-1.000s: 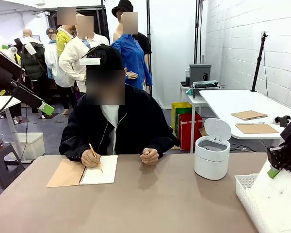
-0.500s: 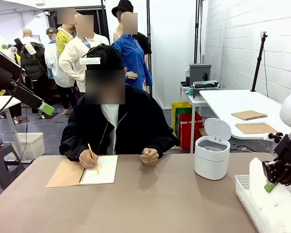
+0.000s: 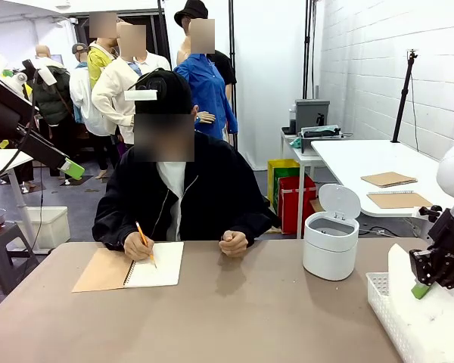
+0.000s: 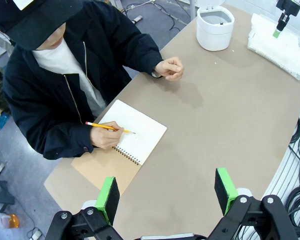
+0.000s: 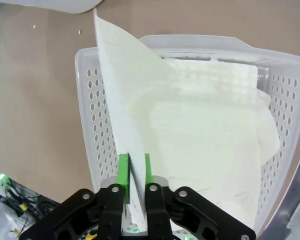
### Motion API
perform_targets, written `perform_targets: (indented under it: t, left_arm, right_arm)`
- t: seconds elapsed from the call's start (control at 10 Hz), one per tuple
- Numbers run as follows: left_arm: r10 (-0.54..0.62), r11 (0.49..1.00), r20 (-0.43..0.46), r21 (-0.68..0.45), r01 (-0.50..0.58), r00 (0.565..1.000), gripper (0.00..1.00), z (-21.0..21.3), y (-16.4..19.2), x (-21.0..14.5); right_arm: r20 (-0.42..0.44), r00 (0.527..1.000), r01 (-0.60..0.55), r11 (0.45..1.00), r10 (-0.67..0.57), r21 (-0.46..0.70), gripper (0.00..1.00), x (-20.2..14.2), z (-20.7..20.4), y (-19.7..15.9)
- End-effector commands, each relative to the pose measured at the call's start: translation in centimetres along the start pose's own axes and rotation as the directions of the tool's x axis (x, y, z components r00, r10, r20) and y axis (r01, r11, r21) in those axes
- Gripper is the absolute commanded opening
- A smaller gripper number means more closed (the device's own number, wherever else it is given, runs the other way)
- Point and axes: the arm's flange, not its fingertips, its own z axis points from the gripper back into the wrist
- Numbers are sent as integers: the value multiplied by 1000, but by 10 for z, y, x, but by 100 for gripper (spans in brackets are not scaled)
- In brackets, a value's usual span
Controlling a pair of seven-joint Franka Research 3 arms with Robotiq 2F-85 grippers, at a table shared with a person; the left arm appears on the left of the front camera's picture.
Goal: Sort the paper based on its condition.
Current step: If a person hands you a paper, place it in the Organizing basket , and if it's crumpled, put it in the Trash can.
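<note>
A white perforated basket (image 5: 90, 100) is seen close to an edge of the brown desk (image 3: 234, 318), and the bare desk top beside its long perforated wall is left open, with nothing lying on it. Just beyond the basket's far end a white lidded bin (image 3: 331, 246) is set, its lid raised. Well away from the basket, across that open stretch, a spiral notebook (image 3: 155, 265) is being written in by a person with a pencil (image 4: 109, 127). Above the basket's near wall the right hand (image 5: 135, 165) is held with its green pads drawn together on the lower edge of one white sheet (image 5: 120, 85); the sheet is stood up on edge, rising over the basket's rim, while more loose paper (image 5: 205, 130) is piled inside the basket. Far from the basket, the left hand (image 4: 167, 192) is held above the desk with its pads wide apart and nothing between them.
</note>
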Motion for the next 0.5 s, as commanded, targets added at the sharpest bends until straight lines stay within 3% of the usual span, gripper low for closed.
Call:
perform_targets:
  t: [0.0, 0.3, 0.4]
  left_arm:
    - [11, 1000, -2, -2, -11, 1000, 100, 0, -1, 1]
    - [11, 1000, -2, -2, -11, 1000, 100, 0, -1, 1]
    - [11, 1000, -2, -2, -11, 1000, 100, 0, -1, 1]
  right_arm:
    - [-7, 1000, 19, 999, -20, -32, 46, -2, 6, -3]
    - [-5, 998, 54, 992, -55, -117, 100, -10, 28, -7]
    - [7, 999, 47, 987, -47, -153, 100, -12, 35, -6]
